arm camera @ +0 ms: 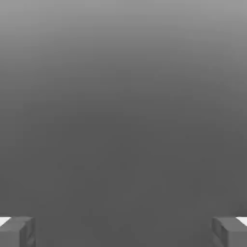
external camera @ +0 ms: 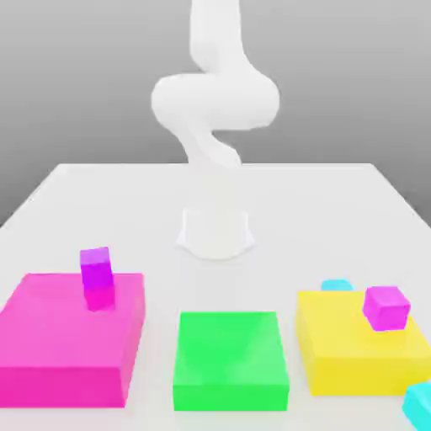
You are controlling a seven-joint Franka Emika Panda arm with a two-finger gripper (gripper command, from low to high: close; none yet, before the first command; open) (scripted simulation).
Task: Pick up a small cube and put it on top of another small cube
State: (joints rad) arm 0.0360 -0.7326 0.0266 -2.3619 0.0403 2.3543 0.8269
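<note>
A small cube is stacked on the pink block and another on the yellow block, by the look of it; one small cyan cube (external camera: 337,285) sits behind the yellow block (external camera: 362,349), the other cyan cube (external camera: 418,402) near the exterior view's lower right corner; the hand view shows the gripper (arm camera: 123,230) spread wide and empty, while the exterior view shows the arm (external camera: 215,109) and table (external camera: 126,202)

Cyan small cube (external camera: 418,402), pink block (external camera: 50,337), green block (external camera: 229,358), yellow block (external camera: 353,353)

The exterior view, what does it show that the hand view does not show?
Exterior view: the white arm, the table, pink block, green block and yellow block, two magenta cubes, and two cyan cubes beside the yellow block. Hand view: the open gripper over plain grey ground. Shared: only that grey backdrop.
</note>
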